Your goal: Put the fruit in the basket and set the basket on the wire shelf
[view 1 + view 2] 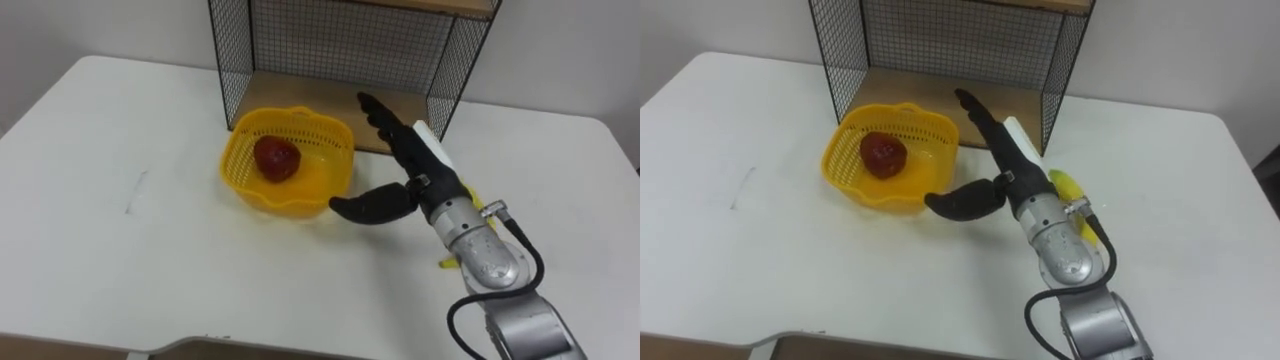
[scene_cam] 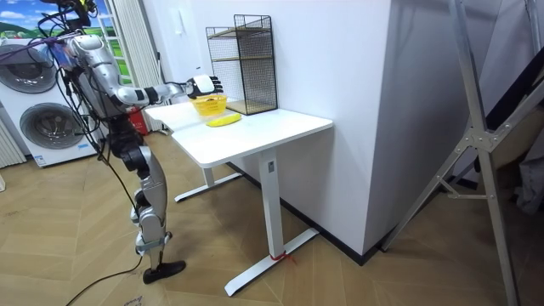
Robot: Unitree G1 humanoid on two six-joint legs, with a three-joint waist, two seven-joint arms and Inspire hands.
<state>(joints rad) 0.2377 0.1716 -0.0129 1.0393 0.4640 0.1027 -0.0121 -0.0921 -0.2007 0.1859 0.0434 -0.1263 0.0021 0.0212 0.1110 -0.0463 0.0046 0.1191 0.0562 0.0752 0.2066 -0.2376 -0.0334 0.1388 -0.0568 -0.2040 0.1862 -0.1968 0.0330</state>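
Fingers (image 1: 383, 118) of right hand (image 1: 425, 165) straight, wide, empty; yellow basket (image 1: 285, 197) holds red fruit (image 1: 277, 158); banana (image 1: 1065, 187) outside on table (image 1: 120, 250).

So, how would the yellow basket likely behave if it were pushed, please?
The basket looks like thin perforated plastic, so it is probably light and slightly flexible. On the smooth white table it would likely slide easily. The red fruit inside could roll.

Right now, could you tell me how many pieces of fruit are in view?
2. A red apple lies in the yellow basket; a banana lies on the white table, partly hidden behind the wrist of the right hand. I see no others.
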